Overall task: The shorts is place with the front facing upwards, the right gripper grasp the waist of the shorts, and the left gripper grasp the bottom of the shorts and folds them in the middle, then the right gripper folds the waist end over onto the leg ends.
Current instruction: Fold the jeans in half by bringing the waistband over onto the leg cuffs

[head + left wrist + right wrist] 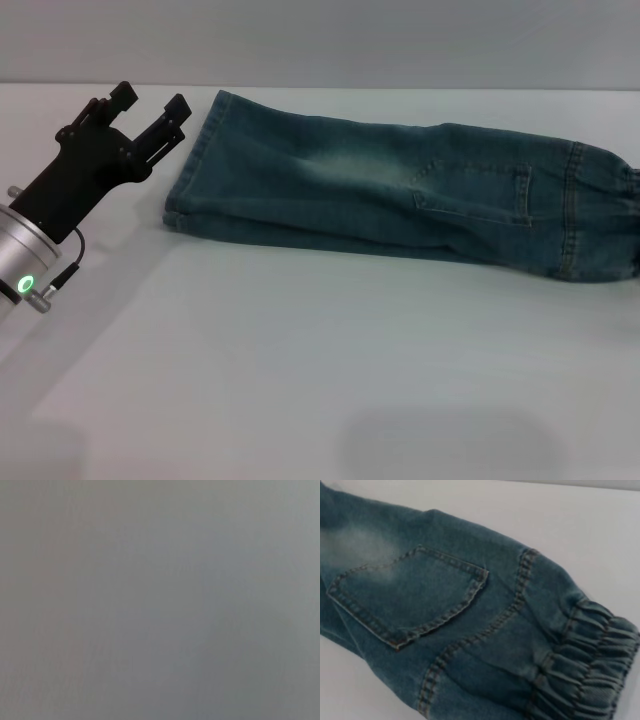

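Denim, blue and faded, fills the upper right of my head camera: I count one pair of shorts (400, 190), already folded lengthwise so the legs lie stacked as one long strip across the far half of the white table (300, 380). The strip runs from the leg ends (192, 165) on the left to the waist (630, 220) at the far right edge of view. One pale worn patch (345, 160) shows on the upper layer, and one stitched pocket (480, 195) sits close to the waist.

I see one gripper here, the left gripper (150, 110), at the left of the scene on its silver wrist with a green light (25, 284). Its two black fingers (165, 122) stand almost fully apart, holding nothing, tips just beside the leg ends but apart from the cloth as far as I can judge from this angle. The right gripper is out of sight in every view.

My left wrist camera gives only a flat grey field; I cannot tell what surface it faces.

My right wrist camera shows what the head camera only hints at: a close look at the waist (590, 670), its elastic gathered into deep ruched folds, with double rows of tan stitching and the pocket (405, 595) lying flat beside the faded patch. Bare table (560, 520) lies beyond the cloth.
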